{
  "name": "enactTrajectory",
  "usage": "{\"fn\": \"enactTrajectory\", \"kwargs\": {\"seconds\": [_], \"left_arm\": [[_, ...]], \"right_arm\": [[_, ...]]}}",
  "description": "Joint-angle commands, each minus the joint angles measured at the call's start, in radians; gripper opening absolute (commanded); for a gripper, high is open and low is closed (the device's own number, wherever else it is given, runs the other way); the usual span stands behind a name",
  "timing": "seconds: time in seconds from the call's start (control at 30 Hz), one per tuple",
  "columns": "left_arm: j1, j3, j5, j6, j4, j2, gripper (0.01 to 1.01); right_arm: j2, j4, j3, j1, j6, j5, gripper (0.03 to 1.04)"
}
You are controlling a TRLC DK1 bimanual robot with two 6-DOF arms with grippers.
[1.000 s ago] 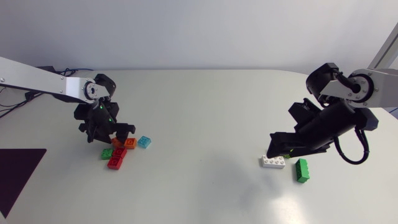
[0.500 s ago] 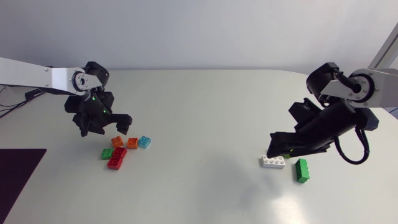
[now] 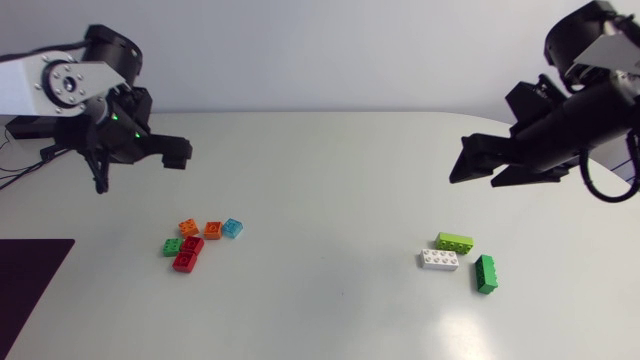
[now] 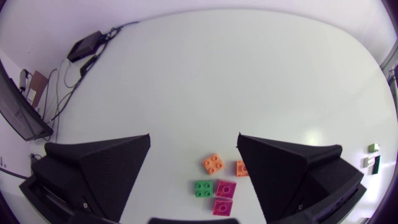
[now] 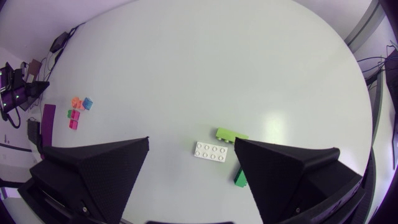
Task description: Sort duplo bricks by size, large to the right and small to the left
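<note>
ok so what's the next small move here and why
Probably just park the left gripper and the right gripper: both hang open and empty, clear of everything. The small bricks lie grouped at the left, the three large bricks at the right, with none mixed in or stray, so nothing seems left to sort.

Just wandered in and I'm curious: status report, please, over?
Left tool open, empty; right tool open, empty. Small bricks clustered left, three large bricks grouped right. Nothing in the way.
</note>
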Motion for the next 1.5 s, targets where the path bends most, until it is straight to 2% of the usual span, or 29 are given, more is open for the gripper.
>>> {"fn": "enactTrajectory", "kwargs": {"seconds": [0.0,0.33,0.7,0.9,1.03,1.17,1.27,1.47], "left_arm": [[-0.011,-0.001,-0.042,-0.025,-0.001,-0.099,0.974],[-0.012,-0.093,-0.157,-0.004,-0.004,-0.533,0.974],[-0.005,-0.269,-0.16,0.038,-0.07,-0.963,0.974],[0.115,-0.331,-0.159,0.085,-0.113,-1.22,0.974],[0.184,-0.369,-0.116,0.103,-0.147,-1.359,0.974],[0.227,-0.418,-0.024,0.12,-0.175,-1.466,0.974],[0.239,-0.47,0.036,0.14,-0.179,-1.53,0.974],[0.241,-0.53,0.056,0.148,-0.179,-1.538,0.974]], "right_arm": [[-0.048,-0.034,0.026,0.001,0.038,0.029,0.99],[-0.259,-0.13,0.03,0.009,0.062,0.085,0.99],[-0.548,-0.168,-0.08,0.015,0.058,0.138,0.99],[-0.719,-0.197,-0.134,0.001,0.056,0.139,0.99],[-0.842,-0.214,-0.191,-0.013,0.045,0.138,0.99],[-0.979,-0.231,-0.25,-0.029,0.028,0.124,0.99],[-1.078,-0.232,-0.304,-0.029,0.012,0.122,0.99],[-1.224,-0.206,-0.421,-0.052,-0.033,0.127,0.99]]}}
